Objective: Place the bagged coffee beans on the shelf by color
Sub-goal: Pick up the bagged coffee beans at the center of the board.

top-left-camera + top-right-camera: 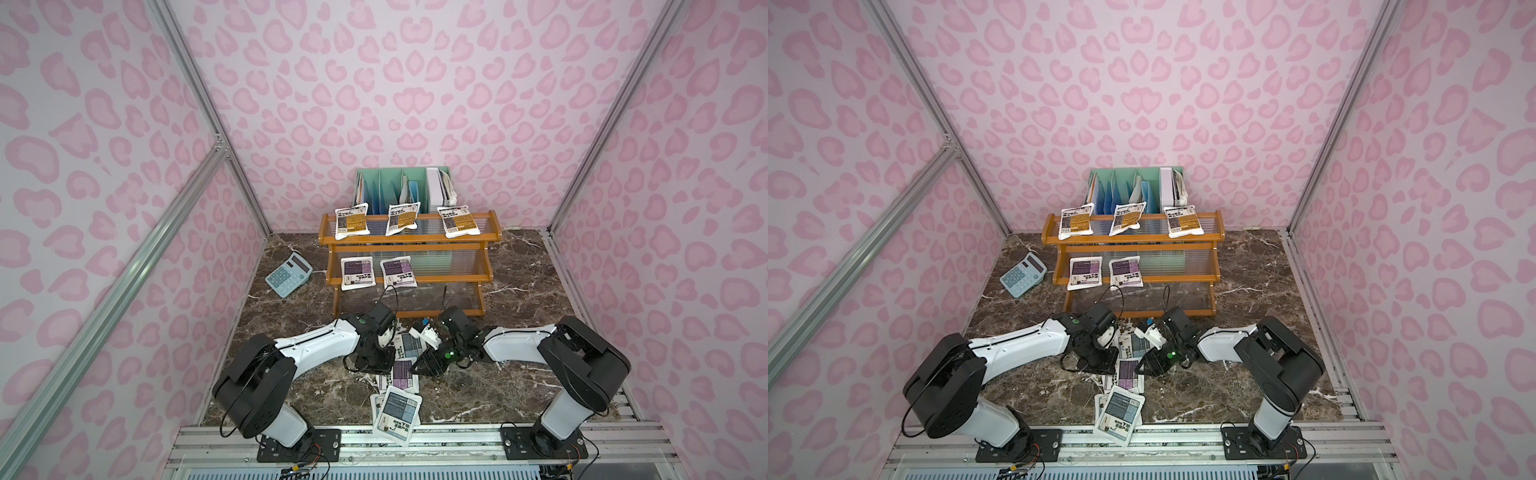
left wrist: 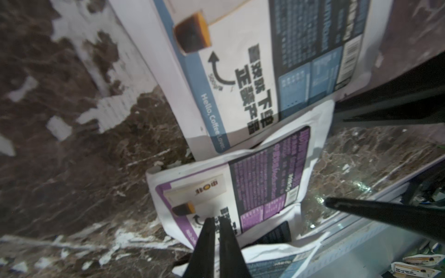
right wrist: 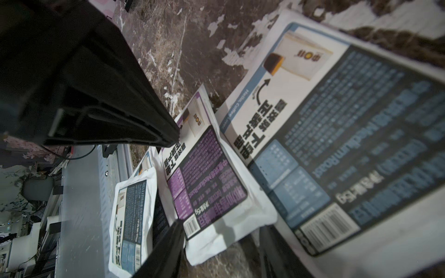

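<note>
Purple pouch [image 1: 402, 372]: flat on table [image 1: 519, 332], in front of shelf [image 1: 409, 241], between both grippers.
Left gripper [image 2: 216, 220]: fingers pinched nearly together on its edge.
Right gripper [image 3: 220, 228]: fingers apart, straddling its corner.
Shelved: three yellow pouches [image 1: 352, 222] on the top tier, two purple pouches [image 1: 357, 272] on the middle tier.
Blue pouches [image 1: 397, 413]: one by the grippers, others stacked at the table's front edge.

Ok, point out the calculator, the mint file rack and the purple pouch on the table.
calculator [image 1: 286, 276]: in a top view, on its keypad.
mint file rack [image 1: 384, 185]: in a top view, on a green divider.
purple pouch [image 2: 265, 173]: left wrist view, on its purple label.
</note>
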Robot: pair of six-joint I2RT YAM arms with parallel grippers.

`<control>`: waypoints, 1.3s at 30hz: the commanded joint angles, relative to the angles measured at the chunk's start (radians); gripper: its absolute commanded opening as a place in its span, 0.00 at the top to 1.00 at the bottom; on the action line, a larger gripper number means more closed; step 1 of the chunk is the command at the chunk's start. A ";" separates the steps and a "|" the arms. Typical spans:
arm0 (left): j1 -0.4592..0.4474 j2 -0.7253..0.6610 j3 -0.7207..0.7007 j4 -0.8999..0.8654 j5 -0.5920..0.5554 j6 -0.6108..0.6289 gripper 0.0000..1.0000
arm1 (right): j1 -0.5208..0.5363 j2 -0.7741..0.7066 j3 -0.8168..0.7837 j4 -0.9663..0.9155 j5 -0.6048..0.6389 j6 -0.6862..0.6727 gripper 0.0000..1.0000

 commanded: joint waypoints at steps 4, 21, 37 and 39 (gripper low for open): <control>-0.006 0.067 0.018 -0.023 -0.009 0.023 0.90 | -0.006 0.043 0.011 0.024 -0.008 0.048 0.57; 0.017 -0.008 0.102 -0.057 -0.071 0.008 0.81 | -0.037 -0.019 0.010 0.017 -0.060 0.035 1.00; 0.219 -0.240 0.239 -0.045 0.272 0.171 0.48 | -0.149 -0.241 0.167 -0.307 -0.256 -0.136 1.00; 0.218 -0.237 0.226 -0.021 0.338 0.168 0.47 | -0.138 -0.245 0.204 -0.355 -0.266 -0.167 1.00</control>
